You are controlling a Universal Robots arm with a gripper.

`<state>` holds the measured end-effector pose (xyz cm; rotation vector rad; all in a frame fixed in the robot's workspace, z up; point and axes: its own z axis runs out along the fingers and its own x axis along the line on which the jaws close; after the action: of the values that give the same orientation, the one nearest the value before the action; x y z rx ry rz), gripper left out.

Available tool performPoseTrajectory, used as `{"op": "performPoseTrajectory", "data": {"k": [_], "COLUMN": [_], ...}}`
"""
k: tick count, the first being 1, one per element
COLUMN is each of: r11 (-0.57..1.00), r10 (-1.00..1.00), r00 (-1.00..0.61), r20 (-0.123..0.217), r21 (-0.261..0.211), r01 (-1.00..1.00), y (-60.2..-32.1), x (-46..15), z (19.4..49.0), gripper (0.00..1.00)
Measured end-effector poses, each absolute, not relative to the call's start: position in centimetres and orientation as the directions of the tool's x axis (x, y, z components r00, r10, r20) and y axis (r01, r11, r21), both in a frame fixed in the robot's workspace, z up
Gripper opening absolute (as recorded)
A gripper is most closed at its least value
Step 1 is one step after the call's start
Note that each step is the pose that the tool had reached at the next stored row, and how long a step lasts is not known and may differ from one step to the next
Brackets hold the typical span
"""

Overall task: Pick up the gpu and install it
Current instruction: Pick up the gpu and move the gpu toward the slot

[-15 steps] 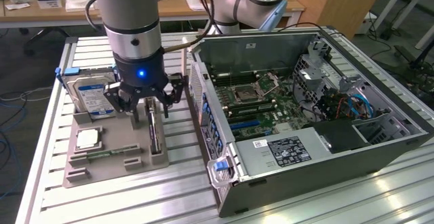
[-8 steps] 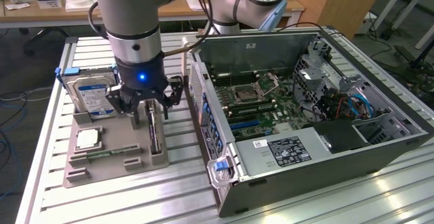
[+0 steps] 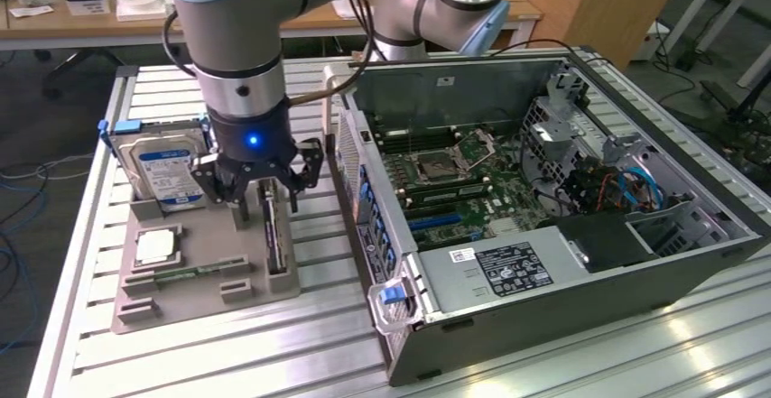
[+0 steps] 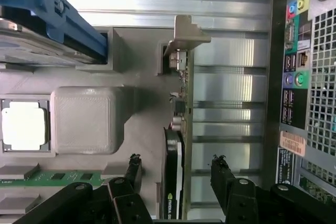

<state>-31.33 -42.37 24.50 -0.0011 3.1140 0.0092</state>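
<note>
Straddling the gpu, the gripper holds its fingers wide, one off each flat face and touching neither. The card stands on edge in a grey holder on the table, its long axis running between them.

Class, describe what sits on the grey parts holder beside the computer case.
On the holder: a hard drive, a processor chip, a memory stick and the gpu standing on edge, the open end effector straddling it. The gpu's lower edge is hidden in its slot.
</note>
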Motion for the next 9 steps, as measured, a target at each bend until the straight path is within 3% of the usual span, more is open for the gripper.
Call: {"op": "performPoseTrajectory", "data": {"k": [9], "r11": [1.000], "r10": [0.000], "r00": [-1.000], "r20": [-0.027], "r21": [0.006], "r01": [0.000], "y": [-42.2], "x": [-31.6], "z": [22.9], "gripper": [0.65]}}
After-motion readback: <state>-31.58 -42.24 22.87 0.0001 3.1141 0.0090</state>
